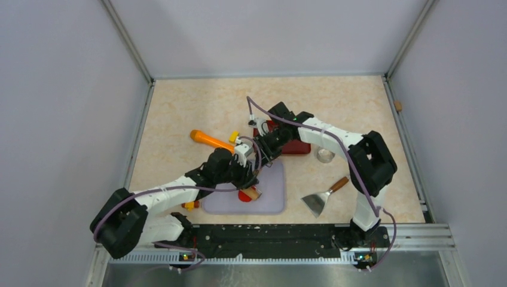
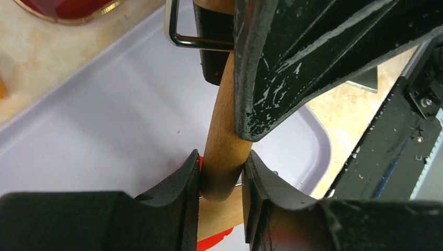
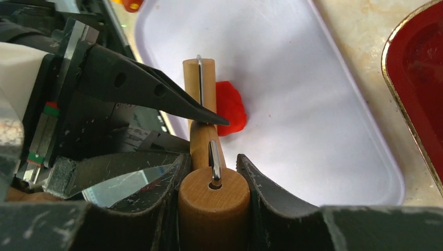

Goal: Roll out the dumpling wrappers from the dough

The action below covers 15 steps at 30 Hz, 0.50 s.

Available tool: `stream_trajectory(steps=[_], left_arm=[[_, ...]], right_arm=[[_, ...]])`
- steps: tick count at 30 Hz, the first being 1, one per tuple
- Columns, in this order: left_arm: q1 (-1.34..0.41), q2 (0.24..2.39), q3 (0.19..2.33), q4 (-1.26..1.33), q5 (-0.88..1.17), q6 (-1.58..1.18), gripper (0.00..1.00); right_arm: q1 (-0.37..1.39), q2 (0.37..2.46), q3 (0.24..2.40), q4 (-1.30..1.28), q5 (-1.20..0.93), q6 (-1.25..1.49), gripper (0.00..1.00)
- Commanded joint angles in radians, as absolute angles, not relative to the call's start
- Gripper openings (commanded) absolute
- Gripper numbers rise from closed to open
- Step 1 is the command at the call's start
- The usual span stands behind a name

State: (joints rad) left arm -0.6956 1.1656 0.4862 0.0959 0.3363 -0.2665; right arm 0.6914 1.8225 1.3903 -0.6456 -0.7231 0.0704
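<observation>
**Shared grip for even rolling**

Our left pincer (image 2: 222, 178) and right pincer (image 3: 213, 162) each clench the wooden roller (image 3: 213, 201), we judge to press evenly. The dough (image 3: 232, 107), a flattened red patch, lies just beyond the right pincer, partly beneath the roller, on the lilac board (image 3: 313, 104).

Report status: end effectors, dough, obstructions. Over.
Left end effector and right end effector both shut on light wooden roller. Bright red dough patch beside it on lilac board. No obstruction seen.

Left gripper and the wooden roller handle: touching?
Touching. Left wrist view: both left gripper fingers press against the wooden roller handle, no gap either side.
</observation>
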Motion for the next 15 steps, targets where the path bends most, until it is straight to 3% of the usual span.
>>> stream_trajectory(steps=[1, 15], left_arm=[[-0.681, 1.236, 0.402, 0.272, 0.222, -0.409, 0.0], [-0.697, 1.683, 0.468, 0.574, 0.245, -0.407, 0.0]], right_arm=[[0.706, 1.882, 1.377, -0.655, -0.519, 0.038, 0.0], [0.702, 1.882, 1.364, -0.684, -0.302, 0.005, 0.0]])
